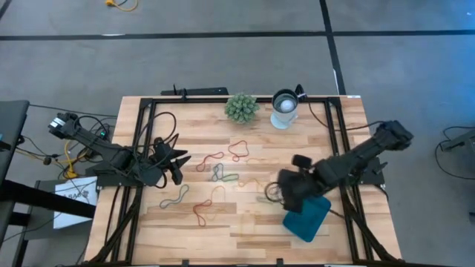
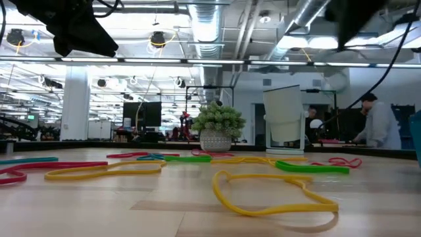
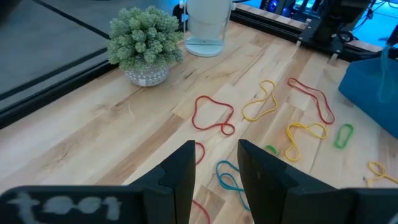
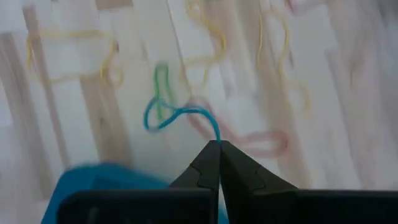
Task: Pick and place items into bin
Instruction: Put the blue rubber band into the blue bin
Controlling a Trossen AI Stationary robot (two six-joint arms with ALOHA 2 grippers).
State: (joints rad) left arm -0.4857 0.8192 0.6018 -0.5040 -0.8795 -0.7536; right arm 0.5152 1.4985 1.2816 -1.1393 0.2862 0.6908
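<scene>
High view: right gripper (image 1: 286,194) just beside the bin (image 1: 308,217), the nearer arm by far; left gripper (image 1: 177,165) waiting across the table.

Right wrist view: jaws pinched on a blue band (image 4: 177,115) dangling ahead of the tips, tray corner close beneath.

Left wrist view: fingers (image 3: 180,171) parted, holding nothing.

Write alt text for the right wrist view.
The right gripper, fingers shut, pinches a blue rubber band dangling above the wooden table. Yellow and red bands lie blurred below, with the teal bin beneath the gripper.
</scene>
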